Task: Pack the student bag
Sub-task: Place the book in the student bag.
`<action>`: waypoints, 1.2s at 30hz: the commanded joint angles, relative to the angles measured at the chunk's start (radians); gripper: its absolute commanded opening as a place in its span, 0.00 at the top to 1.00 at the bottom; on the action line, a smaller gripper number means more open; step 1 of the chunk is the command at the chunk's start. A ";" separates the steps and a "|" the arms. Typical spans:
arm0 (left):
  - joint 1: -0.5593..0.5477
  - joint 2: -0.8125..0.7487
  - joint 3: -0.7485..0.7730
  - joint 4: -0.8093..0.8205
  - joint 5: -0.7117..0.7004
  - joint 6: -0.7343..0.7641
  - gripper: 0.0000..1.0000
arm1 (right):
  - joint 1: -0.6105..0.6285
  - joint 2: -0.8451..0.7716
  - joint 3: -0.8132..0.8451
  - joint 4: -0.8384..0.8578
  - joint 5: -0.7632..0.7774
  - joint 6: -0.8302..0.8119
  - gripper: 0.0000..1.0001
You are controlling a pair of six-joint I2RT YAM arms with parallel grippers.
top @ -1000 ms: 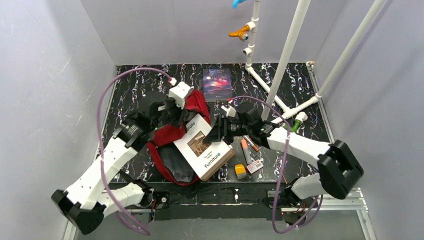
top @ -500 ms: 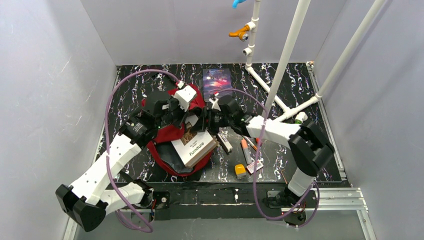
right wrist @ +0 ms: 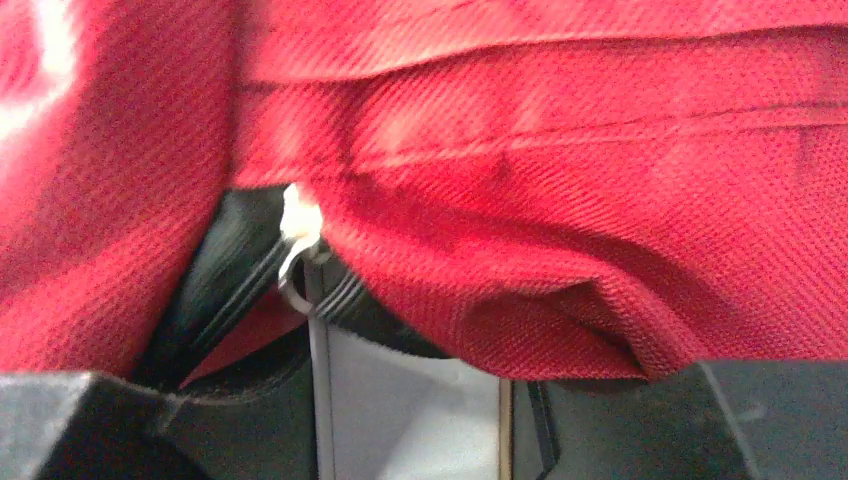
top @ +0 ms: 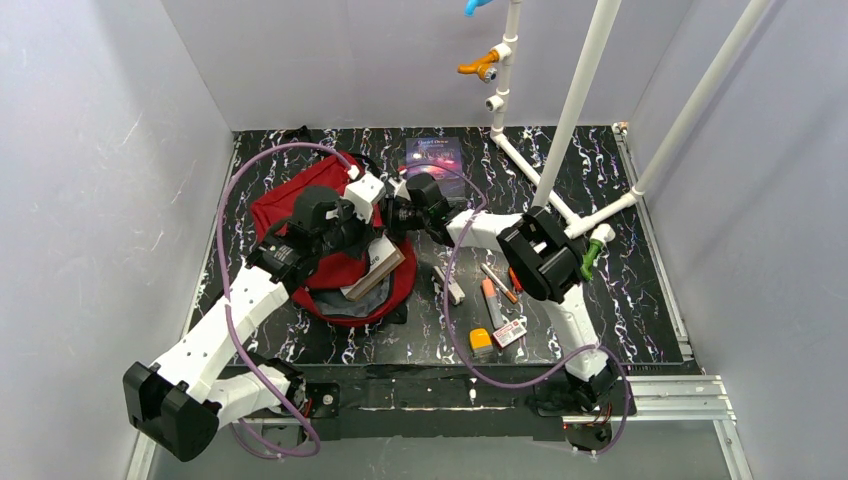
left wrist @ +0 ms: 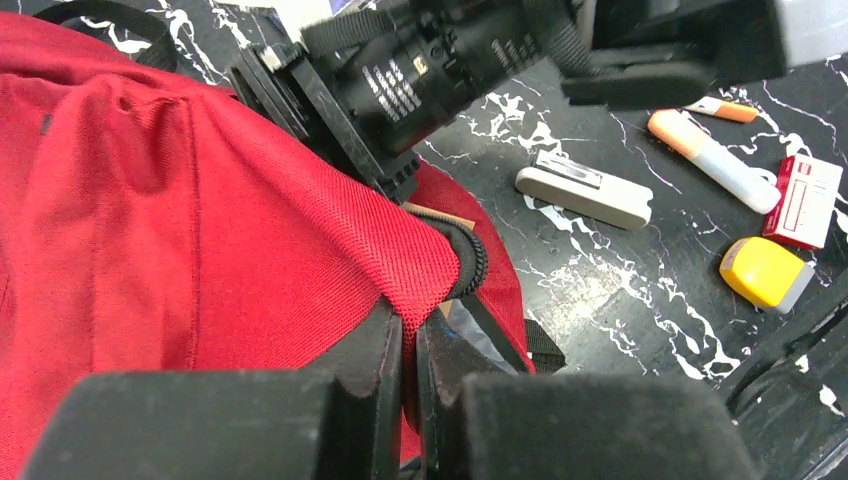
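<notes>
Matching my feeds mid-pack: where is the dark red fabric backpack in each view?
Top external: dark red fabric backpack, left of centre, both arms reaching onto it.
Left wrist: backpack fills the left half, its edge clamped in the left pincer.
Right wrist: backpack fills the upper frame.
Shared landmark: black zip edge of its mouth, in both wrist views.

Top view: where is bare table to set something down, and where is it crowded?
Bare: the right side, between the pipes and the table edge, and the near strip before the bag. Crowded: the middle, from the bag to the pens and red box.
</notes>
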 commanded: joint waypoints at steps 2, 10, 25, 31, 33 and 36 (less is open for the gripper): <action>0.013 -0.013 0.024 0.042 -0.002 -0.052 1.00 | -0.006 -0.054 -0.005 -0.088 0.080 -0.192 0.24; 0.014 0.006 0.031 0.046 0.042 -0.073 1.00 | -0.041 -0.444 -0.338 -0.256 0.072 -0.275 0.02; 0.012 -0.008 0.023 0.052 0.065 -0.082 1.00 | 0.044 -0.413 -0.605 0.243 0.114 0.166 0.02; 0.011 -0.005 0.025 0.053 0.083 -0.088 1.00 | 0.036 -0.371 -0.593 0.216 0.179 0.152 0.05; 0.011 -0.010 0.024 0.053 0.078 -0.086 1.00 | 0.033 -0.358 -0.592 0.227 0.183 0.166 0.06; 0.011 -0.015 0.023 0.052 0.069 -0.082 1.00 | 0.032 -0.360 -0.581 0.162 0.204 0.172 0.07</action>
